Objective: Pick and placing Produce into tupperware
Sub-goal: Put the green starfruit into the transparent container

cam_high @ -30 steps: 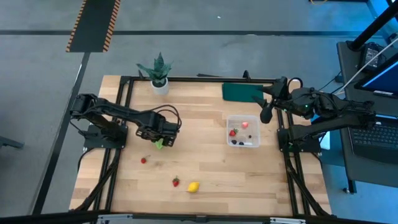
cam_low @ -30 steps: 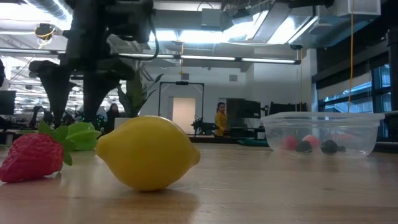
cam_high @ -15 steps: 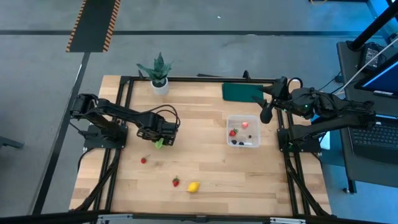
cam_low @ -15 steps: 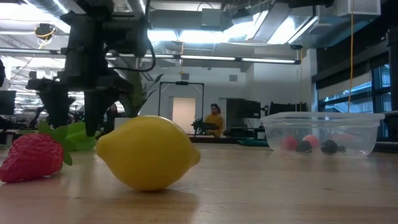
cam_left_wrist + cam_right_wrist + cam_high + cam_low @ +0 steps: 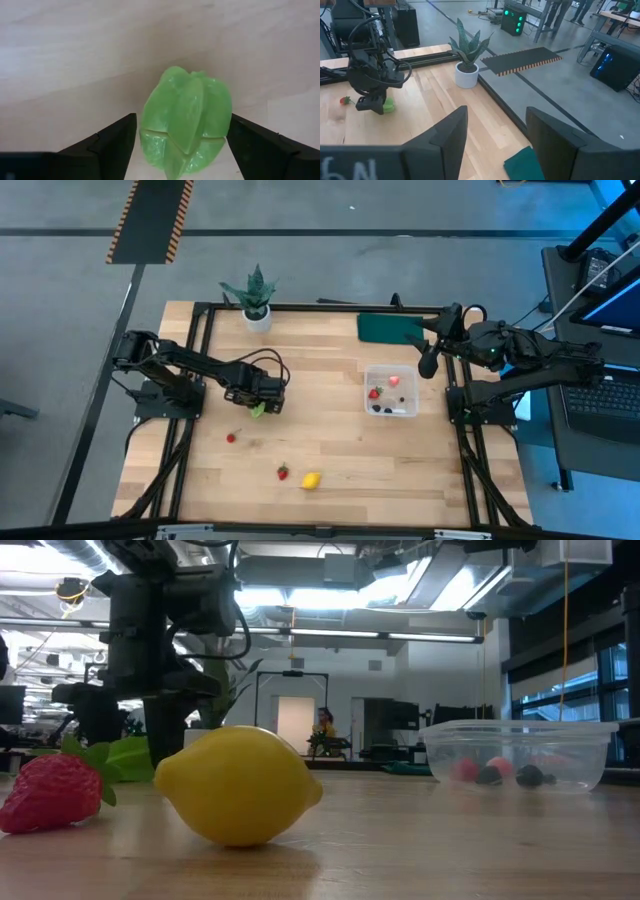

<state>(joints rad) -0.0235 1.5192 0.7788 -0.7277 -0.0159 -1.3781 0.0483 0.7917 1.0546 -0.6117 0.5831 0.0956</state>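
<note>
lowered further since a second ago, left gripper (image 5: 181, 145) straddling green leafy piece (image 5: 186, 122) on table (image 5: 330, 430), fingers spread for pinching; right gripper (image 5: 495, 132) parked agape beside tupperware (image 5: 391, 391).

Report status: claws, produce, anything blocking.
Left claw open, straddling green leafy piece on the table. Right claw open, idle near tupperware. Path clear.
</note>
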